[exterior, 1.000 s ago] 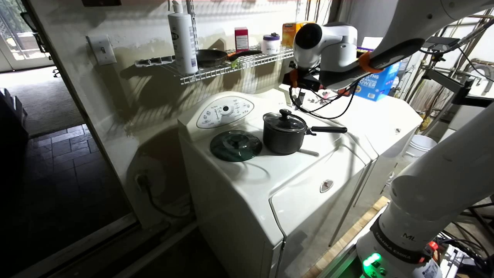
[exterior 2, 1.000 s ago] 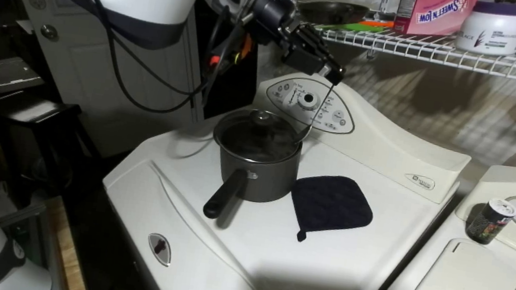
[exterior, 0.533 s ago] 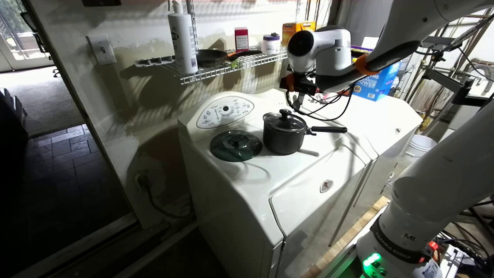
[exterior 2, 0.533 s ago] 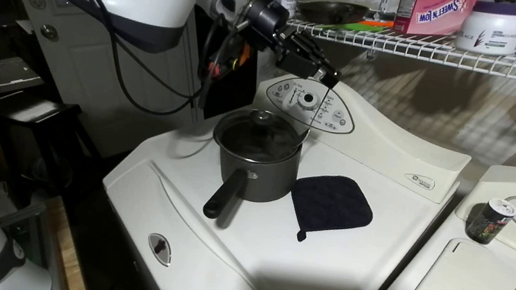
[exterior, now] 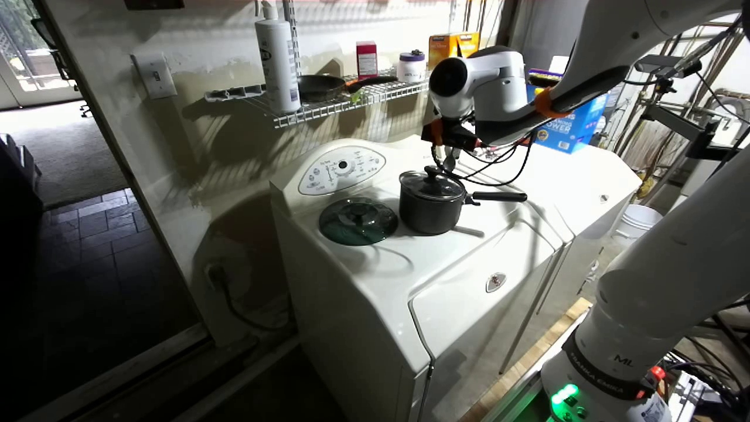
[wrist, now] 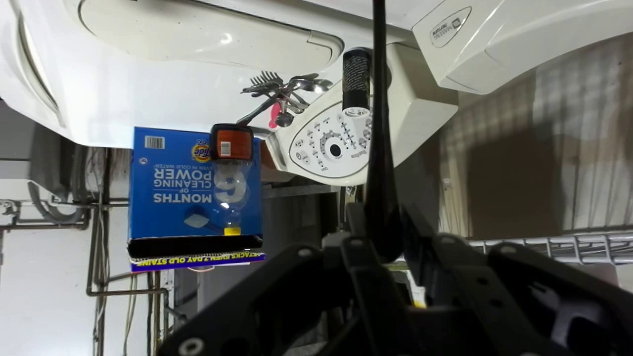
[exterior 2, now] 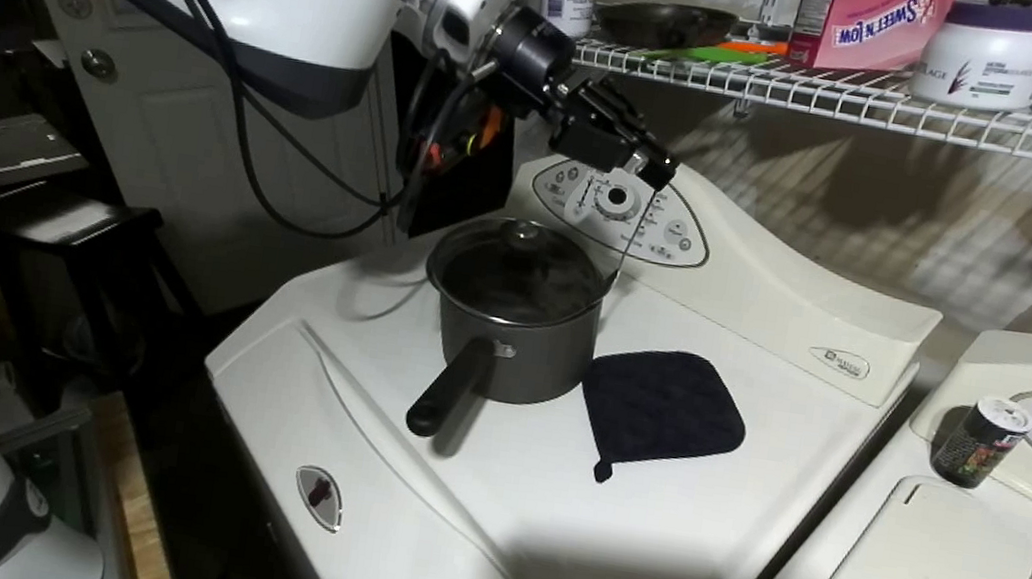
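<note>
Gripper (wrist: 386,225) first, wrist view: fingers pinched together on a long dark utensil (wrist: 381,123) near one end, next to no gap left over. It's close and blurry; its far end runs off the top. Lettering on the blue detergent box (wrist: 178,185) reads upside down, so I'd say my wrist is rolled over. Black can (wrist: 356,81) and heaped cutlery (wrist: 284,94) beyond.

In an exterior view: my arm (exterior 2: 313,9) comes in from upper left, wrist bent, hand slanting down to the right with fingertips seen against the control panel (exterior 2: 622,219). Utensil hangs steeply from the tips, thin shaft, lower end at the panel-side rim of the pot (exterior 2: 517,355). Touching, inside or just behind: can't tell. Pot sits upright on the white machine (exterior 2: 511,471), glass lid (exterior 2: 498,277) on top; dark pot holder (exterior 2: 665,412) flat beside it.

In an exterior view again: arm reaches from upper right, wrist over the back of the machine. Fingers mostly hidden, utensil unclear. Dark green lid (exterior: 358,221) lies right beside the pot. Wire shelf (exterior: 334,111) runs along the wall behind, with a skillet (exterior: 321,88) and a white bottle (exterior: 276,67) on it.

Step in hand, my judgement: handling the utensil close to the covered pot. Next move probably calls for a firm hold and clearance between its lower end, rim and lid.
</note>
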`<action>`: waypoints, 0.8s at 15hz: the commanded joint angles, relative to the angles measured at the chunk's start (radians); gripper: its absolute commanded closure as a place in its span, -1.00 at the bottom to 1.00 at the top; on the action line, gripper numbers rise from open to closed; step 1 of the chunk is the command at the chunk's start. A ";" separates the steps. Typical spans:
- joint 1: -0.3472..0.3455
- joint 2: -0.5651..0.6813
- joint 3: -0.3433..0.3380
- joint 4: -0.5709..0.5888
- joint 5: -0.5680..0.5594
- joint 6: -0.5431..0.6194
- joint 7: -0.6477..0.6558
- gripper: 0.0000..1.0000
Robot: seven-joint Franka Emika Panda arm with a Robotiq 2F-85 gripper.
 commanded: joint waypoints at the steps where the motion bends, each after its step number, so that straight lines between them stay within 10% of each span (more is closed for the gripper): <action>1: 0.017 0.011 0.004 -0.003 -0.060 -0.037 0.077 0.89; 12: 0.044 0.030 0.008 -0.002 -0.088 -0.092 0.129 0.89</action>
